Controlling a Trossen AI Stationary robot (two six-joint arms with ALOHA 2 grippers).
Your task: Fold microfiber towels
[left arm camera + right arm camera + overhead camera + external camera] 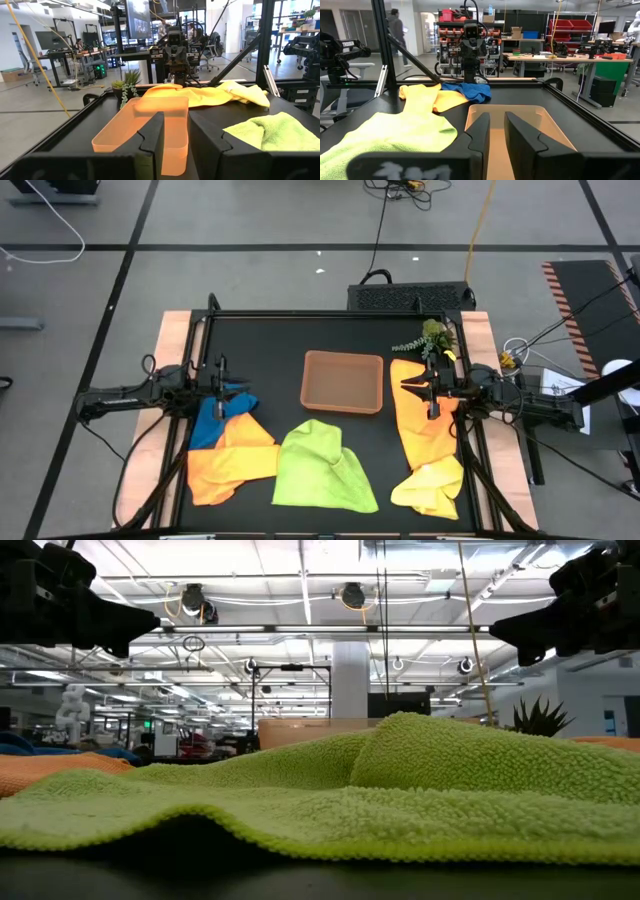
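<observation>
Several towels lie crumpled on the black table. A blue towel [210, 422] lies at the left, partly under an orange towel [232, 460]. A lime green towel [322, 467] lies at the near middle. A second orange towel [420, 420] lies at the right, and a yellow towel [430, 486] overlaps its near end. My left gripper [238, 387] hovers above the blue towel, a little open and empty, its fingers [150, 142] pointing at the tray. My right gripper [408, 386] hovers above the right orange towel, a little open and empty, and also shows in its own wrist view [497, 132].
A shallow brown tray [343, 380] stands at the table's middle, between the two grippers. A small green plant sprig [432, 338] lies at the far right. The table's black frame posts [265, 45] rise at the edges. Bare black table shows at the far left.
</observation>
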